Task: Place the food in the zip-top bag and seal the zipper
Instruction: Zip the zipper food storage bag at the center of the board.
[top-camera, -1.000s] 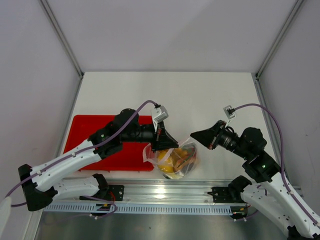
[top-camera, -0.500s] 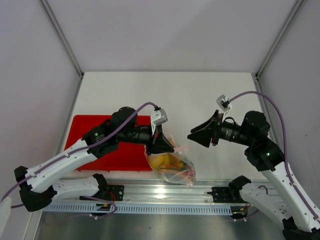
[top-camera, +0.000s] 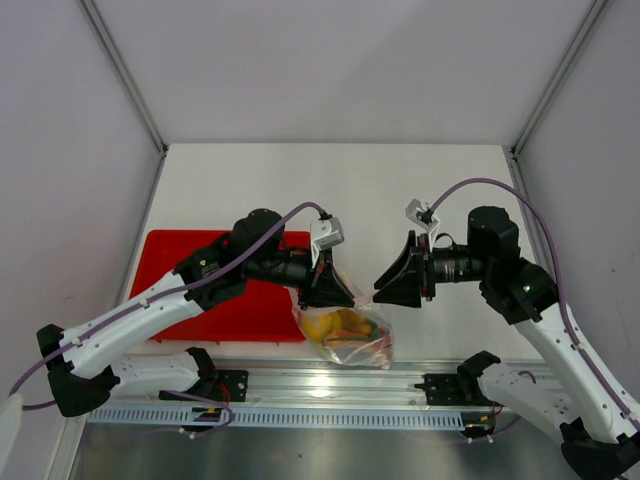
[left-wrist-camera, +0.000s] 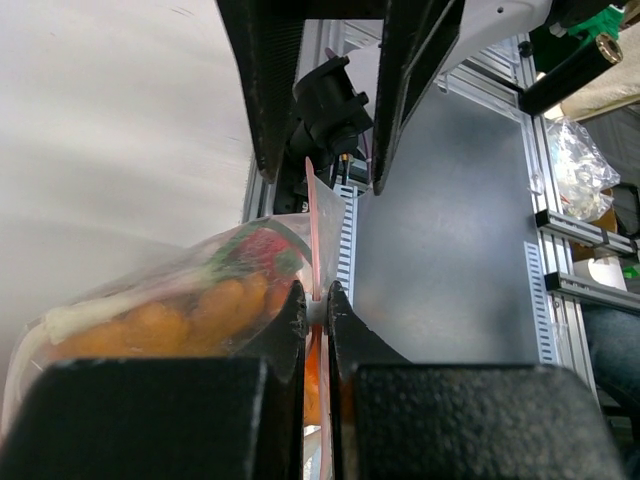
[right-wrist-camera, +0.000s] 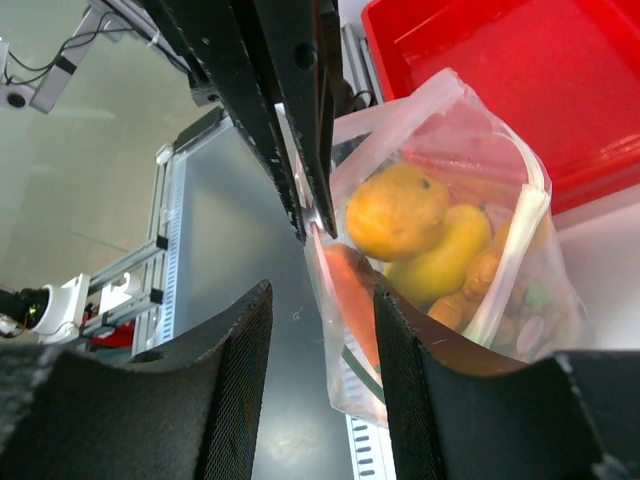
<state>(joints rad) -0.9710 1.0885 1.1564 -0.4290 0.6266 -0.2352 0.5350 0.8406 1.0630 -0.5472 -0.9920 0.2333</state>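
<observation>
Two fingers of the left gripper were pressed together on the zipper, the pink-red strip standing upright between their tips. From that pinch the zip-top bag hung at the near edge of the worktop, around its middle, with its lower end by the metal rail in the top view. The food was inside it: a round orange fruit, a yellow piece below that, orange-brown bits, and something red and green pressed against the clear film. Just right of the bag, the right gripper faced the left one with its fingers spread apart, holding nothing. In its wrist view the bag's mouth edge lay between them, and I could not tell whether either finger touched the film. Farther back, toward the left edge, the red tray lay flat, partly under the left arm.
</observation>
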